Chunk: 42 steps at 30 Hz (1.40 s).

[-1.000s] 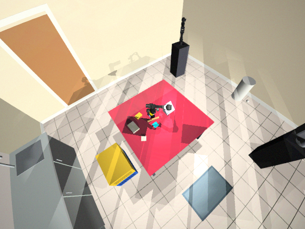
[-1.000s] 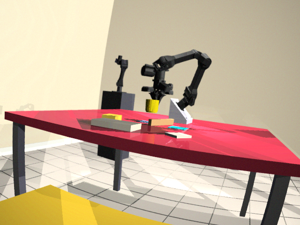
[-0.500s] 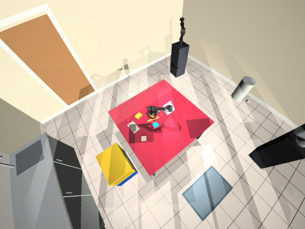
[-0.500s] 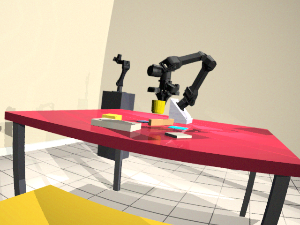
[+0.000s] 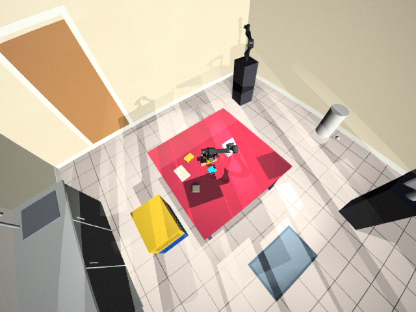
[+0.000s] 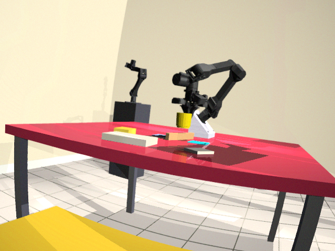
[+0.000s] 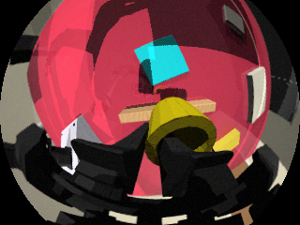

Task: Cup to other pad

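The yellow cup (image 5: 208, 161) (image 6: 183, 120) (image 7: 175, 109) is in the air above the table. My gripper (image 6: 189, 110) (image 7: 153, 126) is shut on the cup's wall at the rim. The cup hangs upright in the exterior view; its inside is dark in the wrist view and I cannot make out the marbles. The cyan pad (image 5: 212, 169) (image 6: 198, 142) (image 7: 161, 61) lies flat beyond the wooden bar (image 6: 179, 136) (image 7: 133, 113). The other pad, blue (image 6: 158, 135), shows as a thin sliver behind the bar; in the wrist view it is hidden.
The wooden bar stands low between the two pads, near the cup. A yellow block (image 5: 188, 157) (image 6: 124, 130) (image 7: 228, 140), a long cream block (image 5: 181, 173) (image 6: 130, 138) (image 7: 256, 94) and a small grey block (image 5: 195, 188) (image 6: 198, 150) (image 7: 232, 20) lie on the red table (image 5: 242, 188).
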Motion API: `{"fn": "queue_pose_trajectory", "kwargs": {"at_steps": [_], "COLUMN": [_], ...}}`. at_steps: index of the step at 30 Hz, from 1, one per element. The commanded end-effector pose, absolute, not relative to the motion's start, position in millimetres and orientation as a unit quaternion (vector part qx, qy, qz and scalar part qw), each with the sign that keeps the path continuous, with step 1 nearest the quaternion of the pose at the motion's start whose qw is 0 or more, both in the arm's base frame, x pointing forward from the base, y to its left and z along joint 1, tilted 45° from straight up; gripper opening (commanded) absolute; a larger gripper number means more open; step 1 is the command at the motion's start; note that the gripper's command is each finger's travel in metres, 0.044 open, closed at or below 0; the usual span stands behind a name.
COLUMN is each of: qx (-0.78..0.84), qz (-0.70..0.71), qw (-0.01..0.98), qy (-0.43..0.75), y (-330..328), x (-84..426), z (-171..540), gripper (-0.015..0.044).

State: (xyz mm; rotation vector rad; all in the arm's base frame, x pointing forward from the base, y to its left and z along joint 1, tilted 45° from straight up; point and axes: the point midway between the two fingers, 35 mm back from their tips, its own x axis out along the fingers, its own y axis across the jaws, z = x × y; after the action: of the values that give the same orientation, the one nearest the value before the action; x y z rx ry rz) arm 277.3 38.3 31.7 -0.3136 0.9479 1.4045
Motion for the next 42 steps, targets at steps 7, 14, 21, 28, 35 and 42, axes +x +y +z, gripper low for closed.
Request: {"fn": "queue_pose_trajectory", "kwargs": {"at_steps": [7, 14, 21, 28, 35, 42], "qx": [-0.138, -0.138, -0.138, -0.137, -0.137, -0.137], "qz": [0.617, 0.618, 0.618, 0.618, 0.618, 0.618], "qw": [0.654, 0.654, 0.654, 0.654, 0.654, 0.654], "qy": [0.415, 0.414, 0.414, 0.413, 0.413, 0.413], "y": [58, 72, 87, 101, 106, 113], "x": [282, 285, 288, 292, 292, 292], "z": [52, 67, 81, 97, 101, 93], "gripper": [0.0000, 0.0000, 0.0000, 0.0000, 0.0000, 0.0000]}}
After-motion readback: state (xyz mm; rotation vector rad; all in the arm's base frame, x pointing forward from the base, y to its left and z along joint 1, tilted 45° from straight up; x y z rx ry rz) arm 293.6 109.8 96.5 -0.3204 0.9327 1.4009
